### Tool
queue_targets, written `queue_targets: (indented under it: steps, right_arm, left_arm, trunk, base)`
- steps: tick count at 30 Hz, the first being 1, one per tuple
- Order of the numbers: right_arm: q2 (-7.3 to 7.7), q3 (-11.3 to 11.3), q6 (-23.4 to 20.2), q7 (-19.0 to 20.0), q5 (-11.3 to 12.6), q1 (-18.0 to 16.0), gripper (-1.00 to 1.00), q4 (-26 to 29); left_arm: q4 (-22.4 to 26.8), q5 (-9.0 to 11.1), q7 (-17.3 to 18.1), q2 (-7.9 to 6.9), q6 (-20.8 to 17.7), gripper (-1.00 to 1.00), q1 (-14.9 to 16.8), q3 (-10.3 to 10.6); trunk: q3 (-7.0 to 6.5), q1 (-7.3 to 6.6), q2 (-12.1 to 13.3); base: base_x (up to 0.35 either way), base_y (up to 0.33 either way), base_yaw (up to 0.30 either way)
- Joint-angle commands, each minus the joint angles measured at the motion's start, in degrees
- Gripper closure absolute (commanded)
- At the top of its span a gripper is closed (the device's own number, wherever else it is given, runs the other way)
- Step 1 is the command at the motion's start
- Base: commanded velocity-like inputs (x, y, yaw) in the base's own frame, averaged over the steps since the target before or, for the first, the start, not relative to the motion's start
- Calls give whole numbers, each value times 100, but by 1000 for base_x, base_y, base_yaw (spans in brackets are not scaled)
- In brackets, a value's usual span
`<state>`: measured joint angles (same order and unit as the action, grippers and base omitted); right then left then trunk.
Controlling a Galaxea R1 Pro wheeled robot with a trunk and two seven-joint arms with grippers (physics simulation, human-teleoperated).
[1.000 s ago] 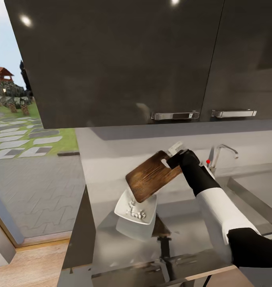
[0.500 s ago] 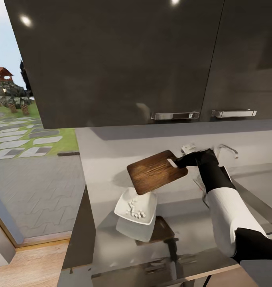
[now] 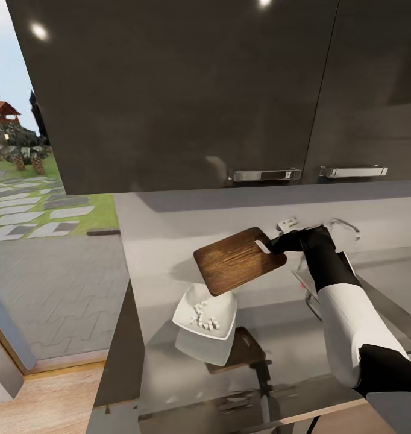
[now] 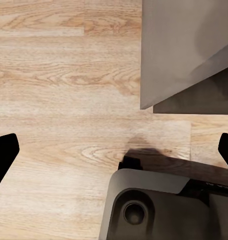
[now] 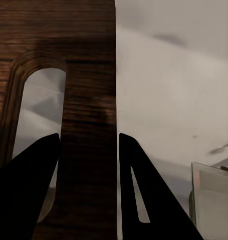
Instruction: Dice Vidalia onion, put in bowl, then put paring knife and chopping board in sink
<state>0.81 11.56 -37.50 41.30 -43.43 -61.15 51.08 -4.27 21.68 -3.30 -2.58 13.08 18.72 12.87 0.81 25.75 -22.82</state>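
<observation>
In the head view my right gripper [image 3: 282,242] is shut on the handle end of the dark brown chopping board [image 3: 237,260], holding it nearly level in the air above the countertop [image 3: 284,337]. The right wrist view has the gripper [image 5: 88,150] with its dark fingers [image 5: 28,190] on either side of the board [image 5: 88,75] by its slot hole. Below the board's far end sits the white bowl [image 3: 220,304] holding small white diced onion pieces [image 3: 204,317]. The sink [image 3: 391,301] lies to the right, partly behind my forearm. The paring knife is hidden. My left gripper [image 4: 114,150] hangs open over the floor.
Dark wall cabinets [image 3: 187,90] hang low over the worktop, close above the board. The chrome faucet [image 3: 345,224] stands just behind my right wrist. A glass door [image 3: 43,229] to the garden is at the left. My own base [image 4: 159,205] and a wooden floor [image 4: 58,75] show under the left arm.
The board was tipped down over the bowl; it has since swung up to nearly level and shifted right toward the faucet, still held by my right gripper.
</observation>
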Motion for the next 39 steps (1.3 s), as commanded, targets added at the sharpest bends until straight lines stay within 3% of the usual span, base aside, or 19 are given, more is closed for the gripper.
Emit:
queue_targets:
  steps: [1,28,39]
  right_arm:
    - [-2,9,4,54,-58,-7,100,7]
    - [-35,-6,15,12,-60,-6,100,5]
    - [-36,-10,30,10,-50,-7,100,-80]
  left_arm:
    - [-21,31,-4,3,34,-100,9,49]
    - [-21,30,4,3,34,-100,9,48]
    - [-18,36,24,165,29,-100,9,41]
  trunk:
    - [8,3,-10]
    - [8,3,-10]
    - [8,3,-10]
  base:
    - [0,0,0]
    - [0,0,0]
    - [0,0,0]
